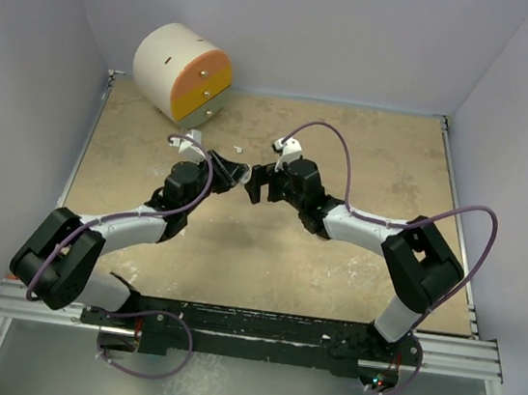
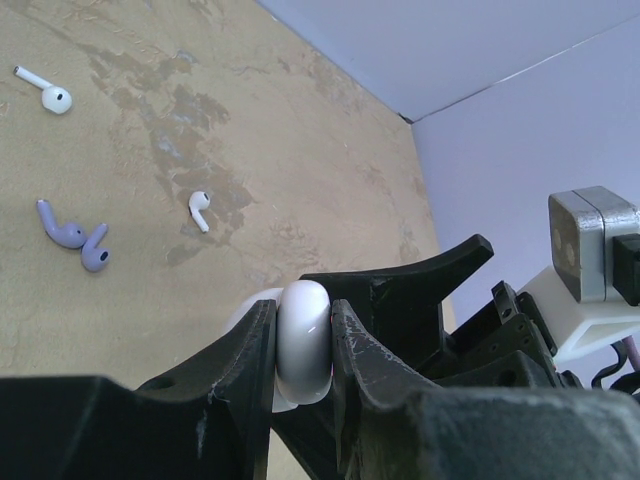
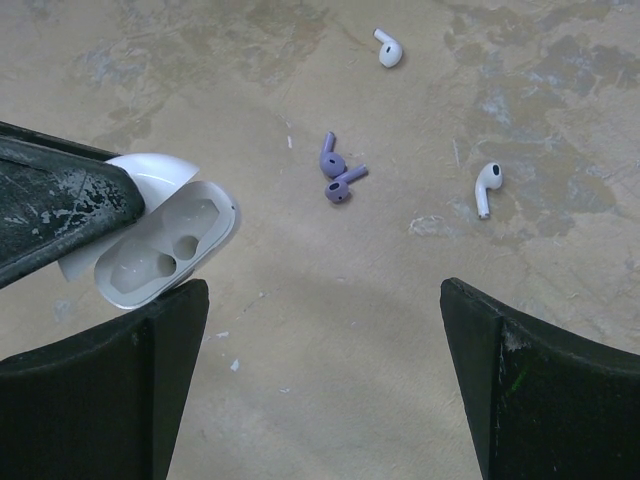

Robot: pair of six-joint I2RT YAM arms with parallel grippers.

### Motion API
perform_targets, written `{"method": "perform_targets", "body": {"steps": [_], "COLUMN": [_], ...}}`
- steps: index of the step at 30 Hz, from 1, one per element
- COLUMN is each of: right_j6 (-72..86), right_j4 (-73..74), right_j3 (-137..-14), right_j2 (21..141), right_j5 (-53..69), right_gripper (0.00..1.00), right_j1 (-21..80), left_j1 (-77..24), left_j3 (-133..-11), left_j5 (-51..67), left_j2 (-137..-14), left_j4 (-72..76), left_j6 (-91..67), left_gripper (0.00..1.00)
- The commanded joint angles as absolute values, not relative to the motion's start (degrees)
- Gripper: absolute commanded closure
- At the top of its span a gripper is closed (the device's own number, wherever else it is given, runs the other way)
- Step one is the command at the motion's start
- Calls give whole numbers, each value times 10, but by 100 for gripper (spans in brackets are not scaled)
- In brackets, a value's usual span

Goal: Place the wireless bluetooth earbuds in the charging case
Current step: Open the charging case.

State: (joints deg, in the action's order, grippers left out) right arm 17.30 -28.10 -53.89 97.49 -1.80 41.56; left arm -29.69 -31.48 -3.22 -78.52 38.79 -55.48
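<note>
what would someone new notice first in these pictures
Probably the open white charging case, both sockets empty, pinched in the left gripper mid-table. Beyond it, loose on the tan table, lie a white earbud, a second white earbud and two purple earbuds side by side, with the right gripper open and facing them. In the top view a big white-and-orange cylinder sits at the far left corner.

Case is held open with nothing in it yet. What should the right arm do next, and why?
Probably lower the open right gripper onto the nearer white earbud and close. The left gripper holds the white charging case, lid open, both sockets empty; that earbud lies loose on the table.
</note>
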Motion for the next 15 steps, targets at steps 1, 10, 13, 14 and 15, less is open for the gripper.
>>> {"method": "perform_targets", "body": {"steps": [1,10,13,14,15], "right_j6": [171,177,179,179,180], "right_j4": [-327,-348,-361,-363,-365], "right_j3": [-569,-563,-558,-557,-556], "right_j2": [972,967,964,964,963], "right_j5": [-7,-12,-9,-6,-4], "right_gripper": [0,0,0,0,0], "right_j1": [418,418,418,418,418], "left_j1": [-302,-302,-302,-302,-302], "left_j3": [-306,-283,-275,-272,-269], "left_j5": [-5,14,22,25,27], "left_j2": [-792,-819,-830,-835,-841], "left_j4": [448,518,554,570,584], "left_j6": [-581,-627,-651,-660,-669], "left_gripper": [100,100,100,100,100]}}
